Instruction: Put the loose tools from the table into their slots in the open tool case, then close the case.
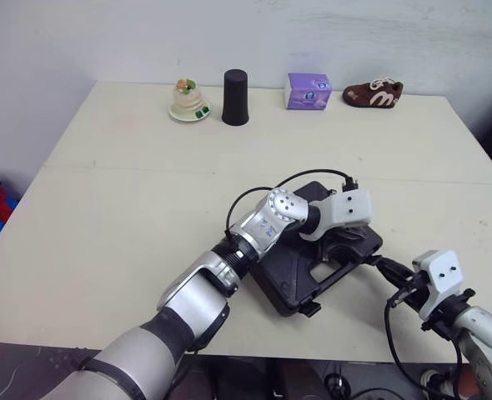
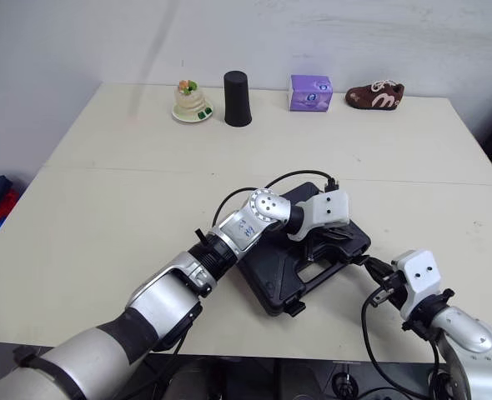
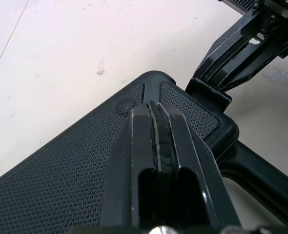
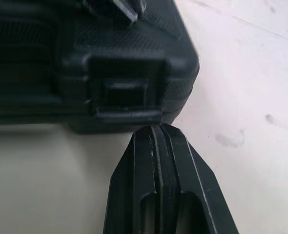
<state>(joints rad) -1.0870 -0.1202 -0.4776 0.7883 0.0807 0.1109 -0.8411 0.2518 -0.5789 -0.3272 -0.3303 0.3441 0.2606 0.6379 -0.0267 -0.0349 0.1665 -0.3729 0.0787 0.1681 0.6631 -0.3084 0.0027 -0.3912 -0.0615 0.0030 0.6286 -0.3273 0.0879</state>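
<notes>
From the head camera, a black, pebble-textured plastic tool case [image 1: 286,275] lies with its lid down on the cream counter [image 1: 129,183], near the front edge and right of centre, so its inside is hidden. The left gripper [image 1: 339,243] rests on the right part of the lid. Its white wrist housing covers the fingers, and from here I cannot tell how they stand. The right gripper [image 1: 379,262] reaches in from the near right, its tip at the case's right corner. Along the far edge stand a small plate with a cream dessert [image 1: 188,104], a black tapered cup [image 1: 235,97], a purple box [image 1: 308,91] and a brown shoe [image 1: 374,92].

In the left wrist view, that arm's fingers [image 3: 139,146] are pressed together, their tip lying on the dimpled lid. The case's black handle [image 3: 261,175] is cut off by the frame.

In the right wrist view, the right fingers [image 4: 134,170] are also pressed together, their tip just under a square black latch [image 4: 127,92] on the case's corner. Whether the latch is snapped down is hard to make out.
</notes>
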